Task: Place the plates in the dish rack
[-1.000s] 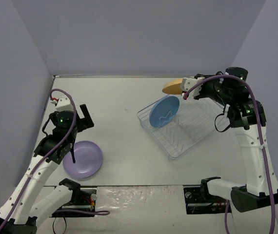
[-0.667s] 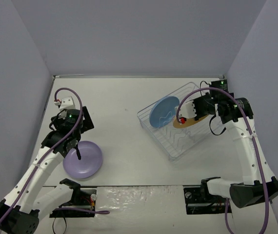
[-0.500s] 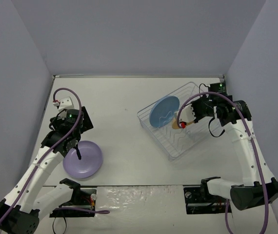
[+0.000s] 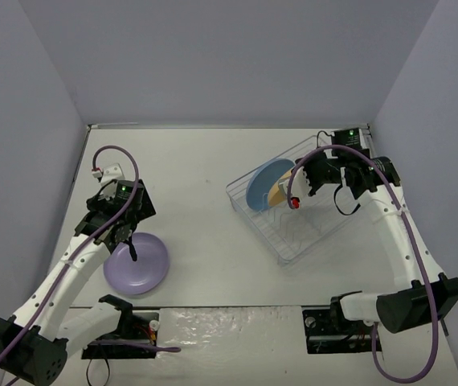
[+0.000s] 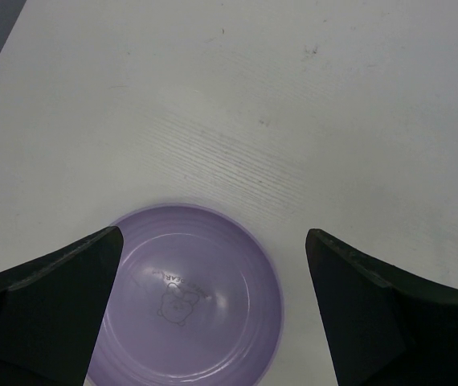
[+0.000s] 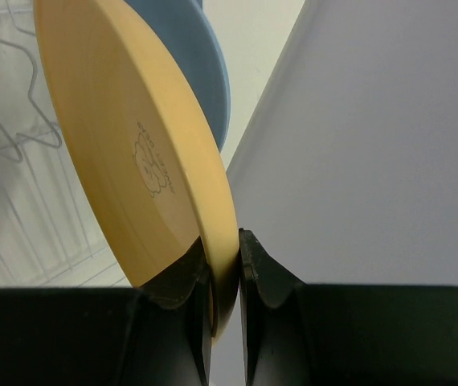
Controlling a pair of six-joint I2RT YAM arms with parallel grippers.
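Your right claw (image 6: 223, 273) is clenched on the orange plate's (image 6: 141, 161) rim, holding it on edge beside the blue plate (image 4: 259, 185) in the rack (image 4: 321, 233), right of centre overhead. Lower it upright into the next slot and let go only once it is seated. Your left claw (image 5: 209, 237) hangs released over the purple plate (image 5: 189, 305) on the table (image 5: 293, 96), lower left. Orange and purple each carry a small stamped figure; purple's lettering seems to end "EAR".

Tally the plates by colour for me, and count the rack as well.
blue plate: 1
orange-yellow plate: 1
purple plate: 1
dish rack: 1
Total: 4
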